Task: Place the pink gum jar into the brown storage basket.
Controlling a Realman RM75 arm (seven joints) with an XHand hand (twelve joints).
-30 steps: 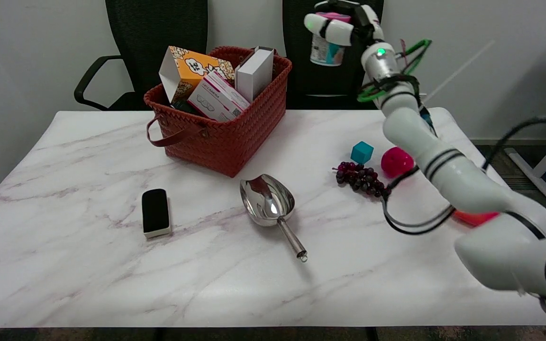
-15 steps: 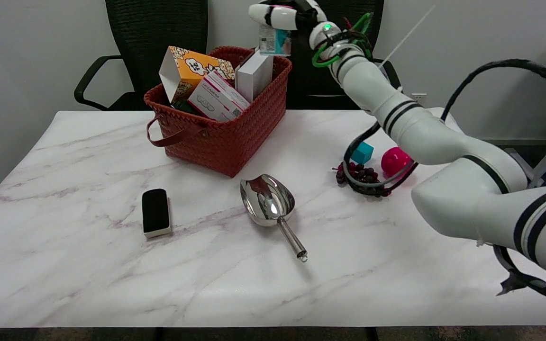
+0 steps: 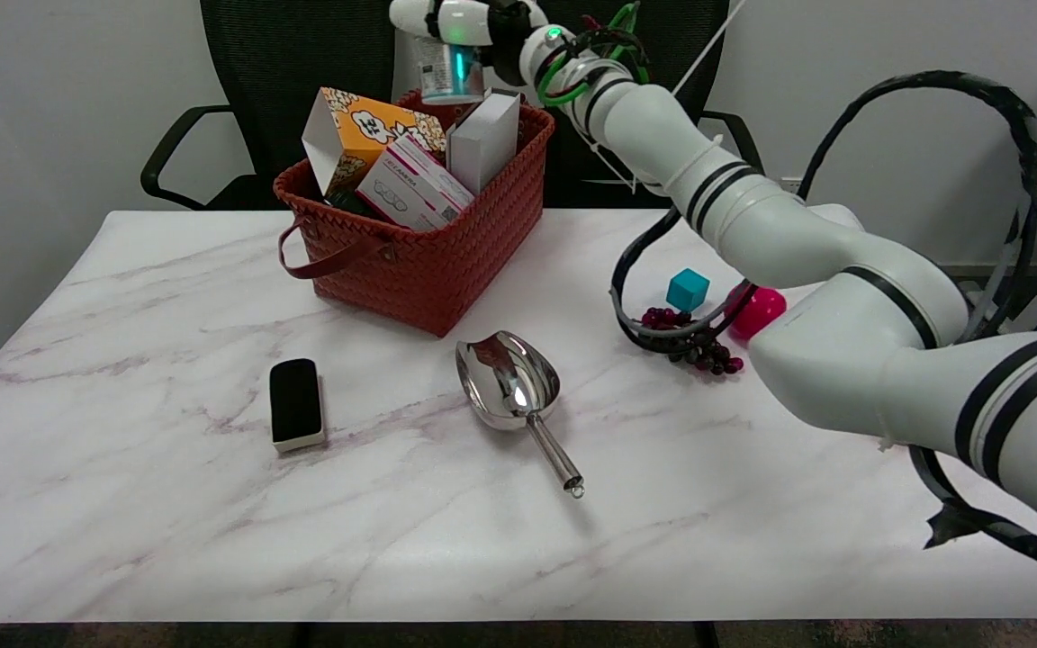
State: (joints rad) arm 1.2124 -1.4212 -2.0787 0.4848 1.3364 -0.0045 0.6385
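The gum jar [image 3: 448,70] hangs at the top centre of the frame, over the far rim of the brown basket [image 3: 428,270], and my right hand [image 3: 460,27] grasps it from the side, around its upper part. I judge it light, rigid and smooth-sided, so a wrap near the lid suits it. The basket is crowded with boxes [image 3: 415,184]; I see little free room, so it may land on them and tip.

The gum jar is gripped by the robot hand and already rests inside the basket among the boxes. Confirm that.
Not quite. The head view shows the robot hand gripping the gum jar, but it hangs above the basket, not resting inside among the boxes.
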